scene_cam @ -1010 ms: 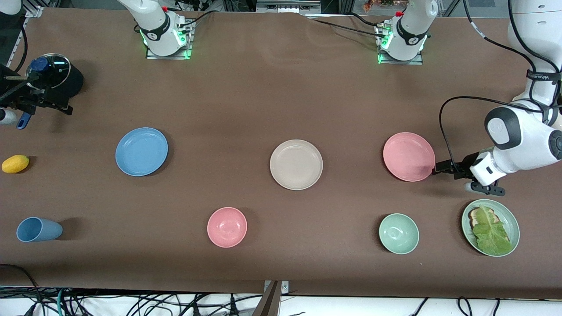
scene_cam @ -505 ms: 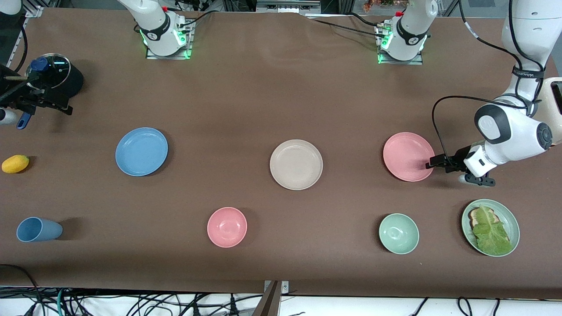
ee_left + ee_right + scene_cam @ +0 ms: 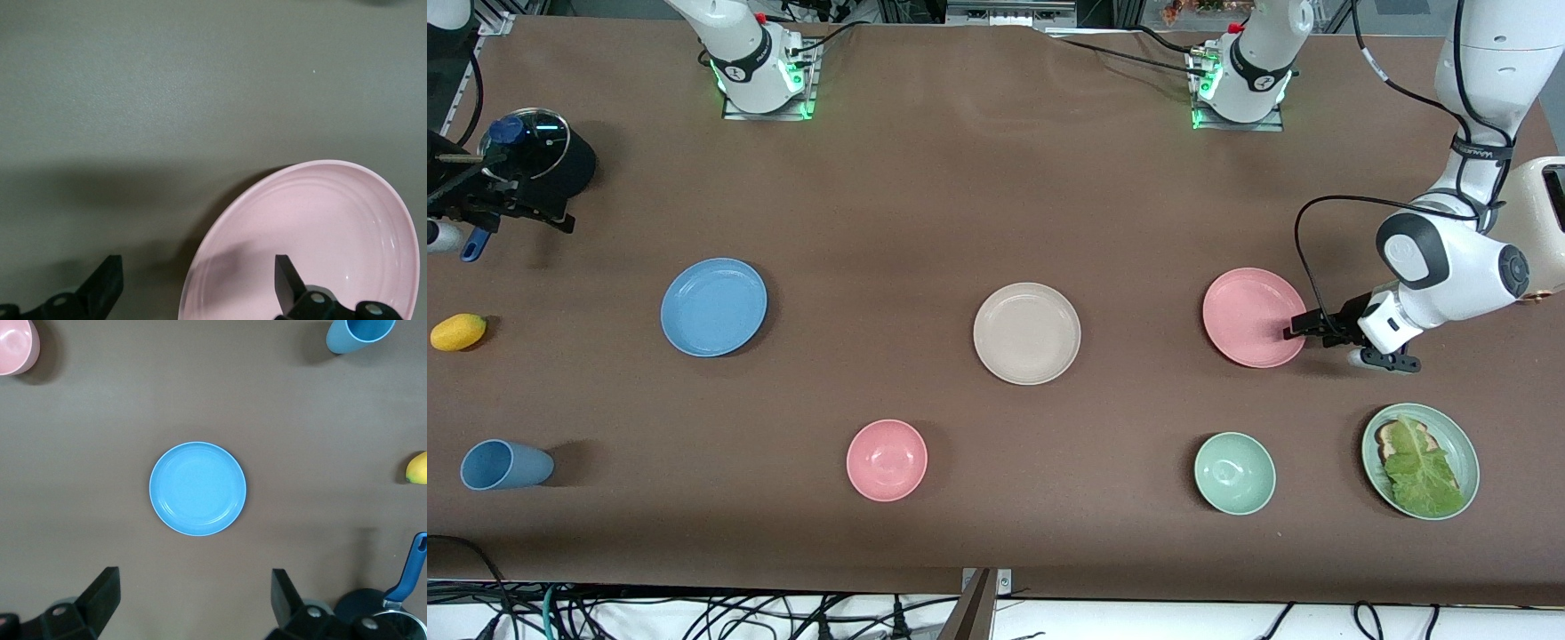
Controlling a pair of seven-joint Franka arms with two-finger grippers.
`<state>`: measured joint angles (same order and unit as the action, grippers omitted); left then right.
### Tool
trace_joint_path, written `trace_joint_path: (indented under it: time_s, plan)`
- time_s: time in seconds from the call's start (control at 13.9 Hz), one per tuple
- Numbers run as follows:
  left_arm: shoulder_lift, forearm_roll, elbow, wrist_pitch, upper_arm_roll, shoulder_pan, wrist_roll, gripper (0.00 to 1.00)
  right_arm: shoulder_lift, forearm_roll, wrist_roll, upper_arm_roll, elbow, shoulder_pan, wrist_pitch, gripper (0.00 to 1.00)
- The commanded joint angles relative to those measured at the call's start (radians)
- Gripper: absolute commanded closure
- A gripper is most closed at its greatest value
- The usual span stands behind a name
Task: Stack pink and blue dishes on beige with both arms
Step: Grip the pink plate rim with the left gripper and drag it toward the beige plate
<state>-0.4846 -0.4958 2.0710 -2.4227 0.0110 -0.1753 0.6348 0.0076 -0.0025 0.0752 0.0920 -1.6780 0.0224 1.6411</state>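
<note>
At the pink plate [image 3: 1254, 317], toward the left arm's end, your left gripper [image 3: 1291, 332] has slid in, jaws spread astride the rim, ready to clamp; the right gripper [image 3: 193, 603] hangs agape above the blue plate [image 3: 713, 307].

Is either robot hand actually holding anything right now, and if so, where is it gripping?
Nothing is held. The left gripper is open, straddling the pink plate's rim; the right gripper is open, high above the blue plate.
</note>
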Motion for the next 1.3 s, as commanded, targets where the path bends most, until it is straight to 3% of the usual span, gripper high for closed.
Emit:
trace_joint_path:
  time_s: [0.0,0.22,0.29,1.01,1.23]
  plan:
    - [0.001,-0.043,0.014,-0.016,0.007,0.008,0.039,0.06,0.008,0.006,0.006,0.0,0.021,-0.002,-0.017,0.0]
    - [0.003,-0.043,0.012,-0.015,0.007,0.01,0.039,0.89,0.006,0.004,0.0,-0.001,0.021,-0.001,-0.017,0.0]
    - [0.003,-0.047,0.012,-0.015,0.009,0.007,0.039,1.0,0.006,0.004,0.0,-0.003,0.021,-0.001,-0.017,0.0]
    - [0.014,-0.044,-0.003,0.007,0.018,0.016,0.057,1.0,0.006,0.006,0.003,0.0,0.02,-0.001,-0.023,0.0]
    - [0.043,-0.032,-0.044,0.094,0.026,0.033,0.048,1.0,0.006,0.006,0.005,0.0,0.02,-0.002,-0.023,0.0]
